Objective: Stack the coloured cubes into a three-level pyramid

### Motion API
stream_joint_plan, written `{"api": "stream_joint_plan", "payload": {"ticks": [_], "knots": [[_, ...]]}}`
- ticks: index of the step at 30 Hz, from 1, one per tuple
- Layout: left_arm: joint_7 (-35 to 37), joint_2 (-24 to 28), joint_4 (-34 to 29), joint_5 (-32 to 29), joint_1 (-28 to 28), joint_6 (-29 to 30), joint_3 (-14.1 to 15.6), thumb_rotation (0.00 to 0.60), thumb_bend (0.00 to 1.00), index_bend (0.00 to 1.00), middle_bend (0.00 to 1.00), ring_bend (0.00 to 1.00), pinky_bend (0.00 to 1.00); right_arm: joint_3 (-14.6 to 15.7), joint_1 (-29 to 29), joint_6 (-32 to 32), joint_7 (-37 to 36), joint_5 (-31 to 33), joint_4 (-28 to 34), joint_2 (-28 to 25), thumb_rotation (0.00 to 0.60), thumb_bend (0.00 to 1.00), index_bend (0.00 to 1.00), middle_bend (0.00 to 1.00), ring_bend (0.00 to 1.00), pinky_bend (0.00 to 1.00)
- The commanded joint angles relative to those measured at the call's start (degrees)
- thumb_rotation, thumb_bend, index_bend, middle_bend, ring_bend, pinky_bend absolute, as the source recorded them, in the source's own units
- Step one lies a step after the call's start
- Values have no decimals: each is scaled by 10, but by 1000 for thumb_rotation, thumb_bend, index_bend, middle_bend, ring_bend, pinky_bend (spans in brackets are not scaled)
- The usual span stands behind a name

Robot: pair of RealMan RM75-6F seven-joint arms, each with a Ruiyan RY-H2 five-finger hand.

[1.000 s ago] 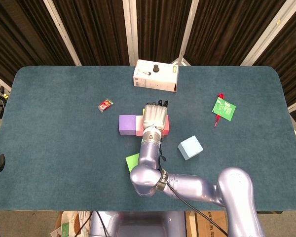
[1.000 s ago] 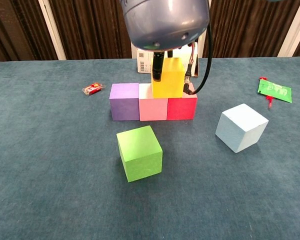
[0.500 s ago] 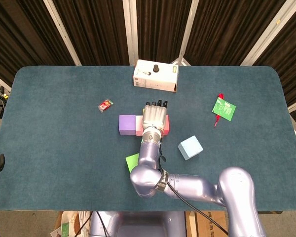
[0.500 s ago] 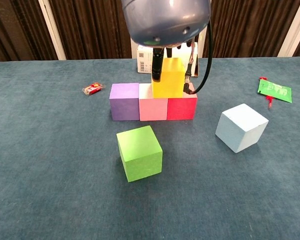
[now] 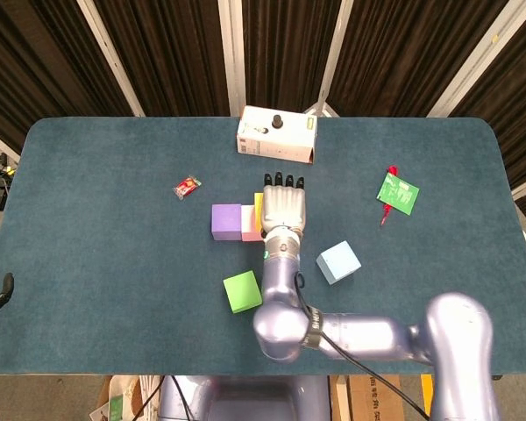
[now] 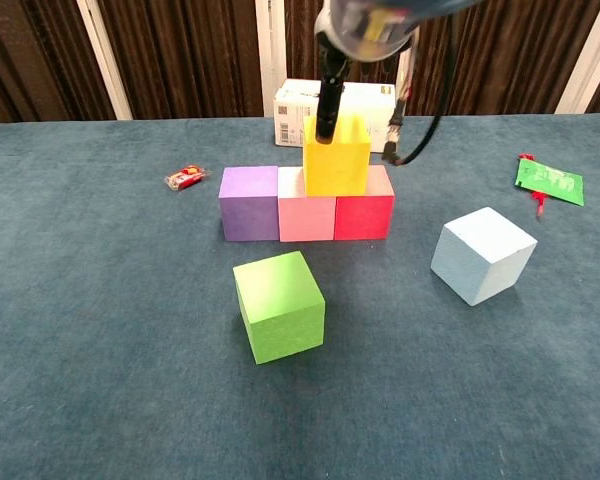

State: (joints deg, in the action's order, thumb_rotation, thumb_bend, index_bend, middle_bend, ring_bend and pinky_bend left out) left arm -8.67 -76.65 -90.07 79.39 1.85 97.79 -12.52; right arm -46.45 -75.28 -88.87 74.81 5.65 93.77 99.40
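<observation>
Chest view: the yellow cube (image 6: 336, 167) sits on the pink cube (image 6: 307, 217) and red cube (image 6: 364, 215) beside the purple cube (image 6: 249, 203), the right hand (image 5: 284, 209) poised above it, one dark finger clear above its top face; a clamped grip cannot be confirmed. A snagging finger could drag the cube off the seam, toppling the second level. The arm now rides higher than a second ago; the left hand is unseen.
</observation>
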Motion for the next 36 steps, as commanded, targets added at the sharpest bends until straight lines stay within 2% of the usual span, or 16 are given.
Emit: {"api": "stream_joint_plan", "payload": {"ticks": [1, 6, 10, 13, 15, 17, 19, 23, 26, 30, 36], "knots": [[10, 5, -1, 6, 2, -7, 6, 600, 409, 22, 0, 0, 0, 9, 74, -11, -47, -34, 114, -71, 600, 254, 28, 57, 0, 0], [33, 19, -10, 19, 5, -30, 22, 600, 409, 22, 0, 0, 0, 34, 158, 16, -111, -100, 215, -148, 600, 254, 28, 56, 0, 0], [59, 33, -19, 30, 10, -52, 35, 600, 406, 22, 0, 0, 0, 42, 223, 50, -159, -121, 281, -213, 600, 254, 28, 55, 0, 0], [76, 45, -26, 31, 12, -65, 40, 600, 406, 22, 0, 0, 0, 59, 277, 91, -202, -163, 309, -265, 600, 254, 28, 55, 0, 0], [86, 56, -31, 32, 13, -77, 45, 600, 406, 22, 0, 0, 0, 81, 321, 130, -243, -214, 316, -300, 600, 254, 28, 55, 0, 0], [96, 71, -41, 33, 16, -90, 48, 600, 406, 22, 0, 0, 0, 108, 367, 174, -291, -274, 314, -332, 600, 254, 28, 55, 0, 0], [100, 80, -48, 32, 20, -98, 49, 600, 406, 22, 0, 0, 0, 122, 391, 194, -317, -310, 309, -347, 600, 254, 28, 55, 0, 0], [103, 118, -83, 40, 30, -114, 46, 600, 406, 22, 0, 0, 0, 165, 472, 257, -441, -460, 282, -384, 600, 254, 28, 55, 0, 0], [100, 143, -110, 46, 37, -123, 45, 600, 400, 22, 0, 0, 0, 193, 518, 279, -528, -560, 258, -401, 600, 254, 28, 55, 0, 0], [83, 185, -160, 52, 48, -143, 46, 600, 355, 21, 0, 0, 0, 241, 573, 273, -642, -707, 204, -405, 600, 254, 28, 56, 0, 0], [36, 239, -227, 36, 74, -206, 54, 600, 351, 21, 0, 0, 0, 314, 633, 206, -760, -858, 125, -389, 600, 254, 28, 55, 0, 0]]}}
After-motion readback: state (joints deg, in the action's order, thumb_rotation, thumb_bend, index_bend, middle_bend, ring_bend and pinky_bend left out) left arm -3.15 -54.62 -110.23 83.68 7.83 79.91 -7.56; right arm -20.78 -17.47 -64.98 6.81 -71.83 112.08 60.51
